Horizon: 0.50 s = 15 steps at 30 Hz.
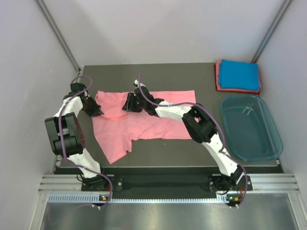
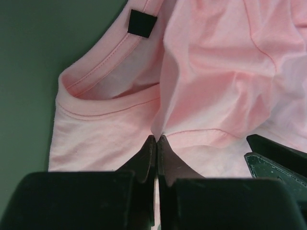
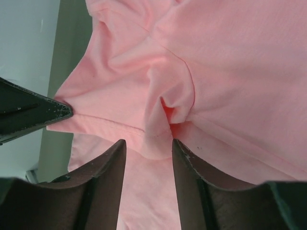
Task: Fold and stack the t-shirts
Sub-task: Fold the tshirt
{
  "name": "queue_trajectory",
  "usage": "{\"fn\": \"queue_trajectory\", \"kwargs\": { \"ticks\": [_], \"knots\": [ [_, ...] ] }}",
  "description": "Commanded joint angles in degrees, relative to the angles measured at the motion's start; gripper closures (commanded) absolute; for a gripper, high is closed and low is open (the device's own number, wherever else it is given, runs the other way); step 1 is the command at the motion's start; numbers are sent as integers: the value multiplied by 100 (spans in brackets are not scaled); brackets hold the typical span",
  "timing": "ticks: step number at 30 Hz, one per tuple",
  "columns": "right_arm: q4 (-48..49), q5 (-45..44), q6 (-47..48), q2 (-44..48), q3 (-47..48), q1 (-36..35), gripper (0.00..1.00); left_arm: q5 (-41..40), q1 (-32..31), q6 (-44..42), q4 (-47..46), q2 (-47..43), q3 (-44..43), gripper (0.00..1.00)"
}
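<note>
A salmon-pink t-shirt (image 1: 153, 122) lies partly spread on the dark table, with its left part bunched up. My left gripper (image 1: 97, 111) is at the shirt's left edge near the collar. Its jaws (image 2: 157, 139) are shut on a pinch of the pink cloth below the collar and its black tag (image 2: 142, 23). My right gripper (image 1: 128, 103) is over the shirt's upper middle. It (image 3: 148, 143) stands open, with a raised fold of the cloth (image 3: 165, 120) between its tips, unclamped. A folded bright blue t-shirt (image 1: 238, 75) rests on a folded reddish-pink one (image 1: 218, 81) at the back right.
A translucent teal tub (image 1: 249, 127) stands at the right, in front of the folded stack. The two grippers are close together: each one's fingers show in the other's wrist view. Grey walls flank the table (image 1: 192, 148).
</note>
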<state>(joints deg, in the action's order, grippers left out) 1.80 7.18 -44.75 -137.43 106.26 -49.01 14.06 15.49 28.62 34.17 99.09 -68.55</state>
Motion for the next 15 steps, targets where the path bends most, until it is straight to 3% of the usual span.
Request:
{"fn": "queue_trajectory", "kwargs": {
  "ticks": [1, 11, 14, 15],
  "knots": [
    [-74, -137, -86, -38, 334, -178, 55, -53, 34, -23, 20, -162, 158, 100],
    [-470, -446, -69, -407, 790, -249, 57, -44, 42, 12, -69, -241, 246, 100],
    [-488, -472, -60, -469, 879, -258, 61, -27, 33, 21, -86, -250, 263, 100],
    [-462, -481, -43, -452, 879, -249, 68, -18, 33, 29, -86, -250, 264, 100]
  ]
}}
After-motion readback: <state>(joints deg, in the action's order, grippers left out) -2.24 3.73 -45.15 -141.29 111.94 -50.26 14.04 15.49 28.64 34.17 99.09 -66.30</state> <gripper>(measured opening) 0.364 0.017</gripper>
